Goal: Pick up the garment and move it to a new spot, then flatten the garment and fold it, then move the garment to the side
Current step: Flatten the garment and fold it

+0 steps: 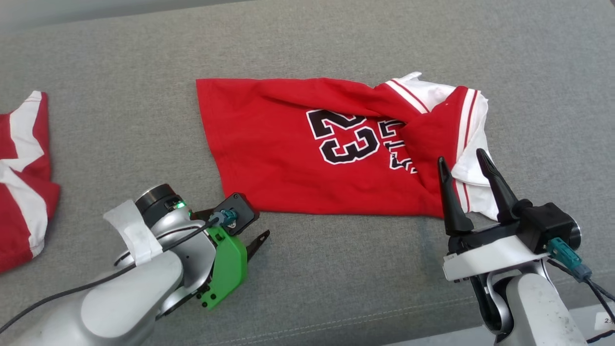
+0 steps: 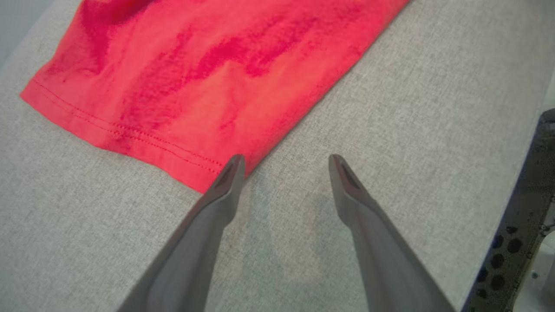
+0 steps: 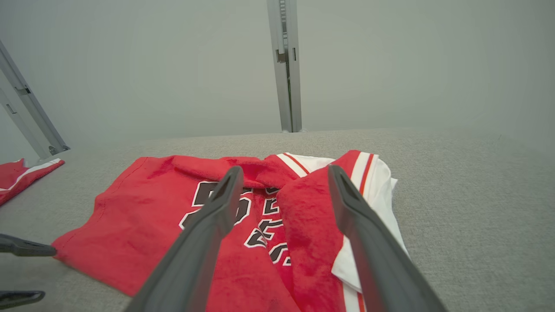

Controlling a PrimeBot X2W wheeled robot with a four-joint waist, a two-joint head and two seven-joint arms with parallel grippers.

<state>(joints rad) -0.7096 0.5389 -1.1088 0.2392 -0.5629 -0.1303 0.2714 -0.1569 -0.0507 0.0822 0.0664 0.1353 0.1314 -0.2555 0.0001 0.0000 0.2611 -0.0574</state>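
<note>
Jersey [image 1: 288, 158] lying rumpled in the middle of the grey surface [image 1: 336, 269]
Left gripper [image 2: 284, 162] spread wide just beside its hem corner, right gripper [image 1: 461, 157] wide open over the bunched white-trimmed end, neither holding anything. Second red-and-white garment [image 1: 24, 178] far left.

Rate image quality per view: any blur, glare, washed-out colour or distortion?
Head view: sharp, evenly lit, jersey numerals crisp. Left wrist view: its red washes to blotchy orange-pink; left gripper casts faint shadows. Right wrist view: right gripper close and soft-edged, backdrop hazy grey.
</note>
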